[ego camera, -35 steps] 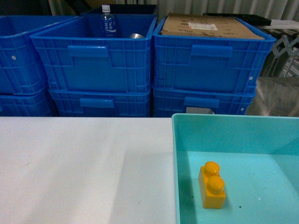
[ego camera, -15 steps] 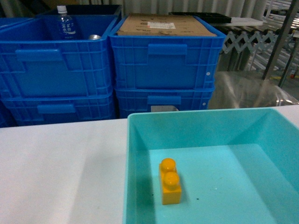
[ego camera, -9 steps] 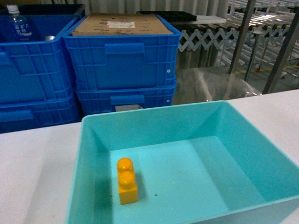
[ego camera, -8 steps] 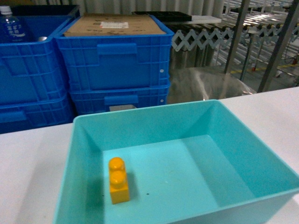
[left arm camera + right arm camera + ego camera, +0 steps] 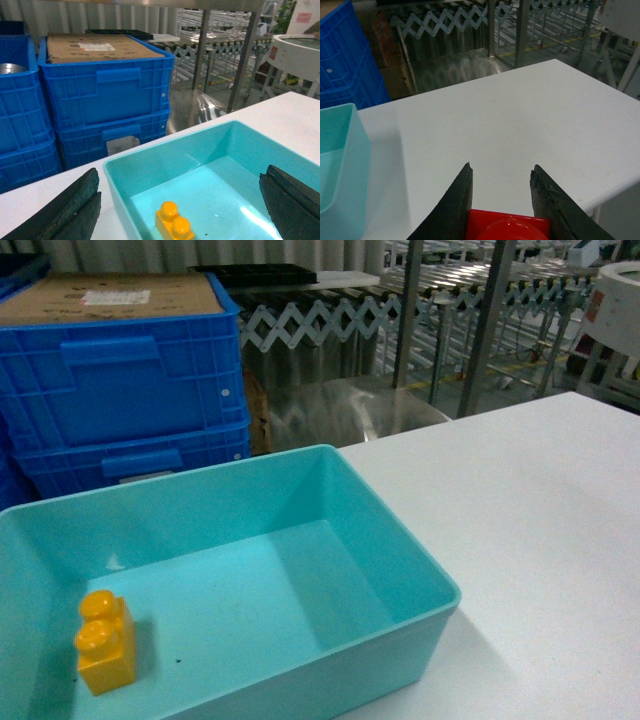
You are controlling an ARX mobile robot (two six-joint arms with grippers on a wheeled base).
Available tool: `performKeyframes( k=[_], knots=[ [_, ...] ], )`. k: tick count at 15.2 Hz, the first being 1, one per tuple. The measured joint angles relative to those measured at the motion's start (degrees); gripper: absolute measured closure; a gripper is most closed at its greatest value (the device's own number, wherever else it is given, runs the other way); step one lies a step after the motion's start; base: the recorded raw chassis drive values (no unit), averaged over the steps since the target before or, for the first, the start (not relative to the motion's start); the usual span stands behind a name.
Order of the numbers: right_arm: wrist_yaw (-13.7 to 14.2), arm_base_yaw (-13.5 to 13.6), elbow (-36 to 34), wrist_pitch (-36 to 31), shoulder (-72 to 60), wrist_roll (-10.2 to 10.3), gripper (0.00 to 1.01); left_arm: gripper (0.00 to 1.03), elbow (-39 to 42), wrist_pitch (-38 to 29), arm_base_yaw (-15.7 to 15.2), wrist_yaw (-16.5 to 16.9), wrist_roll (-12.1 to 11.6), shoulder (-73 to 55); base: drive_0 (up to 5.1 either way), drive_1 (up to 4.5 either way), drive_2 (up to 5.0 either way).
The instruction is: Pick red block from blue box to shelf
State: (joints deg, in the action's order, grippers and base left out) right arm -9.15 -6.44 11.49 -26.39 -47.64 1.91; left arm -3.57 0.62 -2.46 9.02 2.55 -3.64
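The red block (image 5: 507, 227) shows only in the right wrist view, glossy with a round stud, wedged between the dark fingers of my right gripper (image 5: 502, 167), which hangs over bare white table right of the blue box (image 5: 340, 150). The blue box (image 5: 440, 592) is a pale turquoise tray holding only a yellow-orange two-stud brick (image 5: 105, 642). My left gripper (image 5: 181, 172) is wide open above the tray (image 5: 165, 143), with nothing between its fingers. The steel shelf (image 5: 483, 330) stands behind the table. Neither gripper appears in the head view.
Stacked dark blue crates (image 5: 120, 390), the top one covered with cardboard (image 5: 95, 47), stand behind the table on the left. An accordion roller conveyor (image 5: 310, 315) runs behind the shelf posts. The table's right edge (image 5: 620, 182) is close to my right gripper.
The head view has swung right: the tray and crates slid to the left of the picture, and the shelf posts and the bare right part of the table came into view.
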Motion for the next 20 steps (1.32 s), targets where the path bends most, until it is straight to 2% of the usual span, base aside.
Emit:
performKeyframes(
  k=[5, 9, 14, 20],
  knots=[
    [0.0, 0.0, 0.0, 0.0, 0.0, 0.0, 0.72, 0.05, 0.0, 0.0, 0.0, 0.0, 0.0, 0.0, -1.6, -1.55, -1.6],
    [-0.1, 0.0, 0.0, -0.1, 0.0, 0.0, 0.72, 0.05, 0.0, 0.0, 0.0, -0.2, 0.0, 0.0, 2.4, -5.86, -1.8],
    [0.1, -0.3, 0.0, 0.1, 0.1, 0.0, 0.72, 0.05, 0.0, -0.2, 0.0, 0.0, 0.0, 0.0, -1.5, -1.52, -1.5],
    [0.0, -0.3, 0.0, 0.0, 0.1, 0.0, 0.72, 0.05, -0.1, -0.1, 0.0, 0.0, 0.0, 0.0, -1.8, 1.95, -5.6]
  ],
)
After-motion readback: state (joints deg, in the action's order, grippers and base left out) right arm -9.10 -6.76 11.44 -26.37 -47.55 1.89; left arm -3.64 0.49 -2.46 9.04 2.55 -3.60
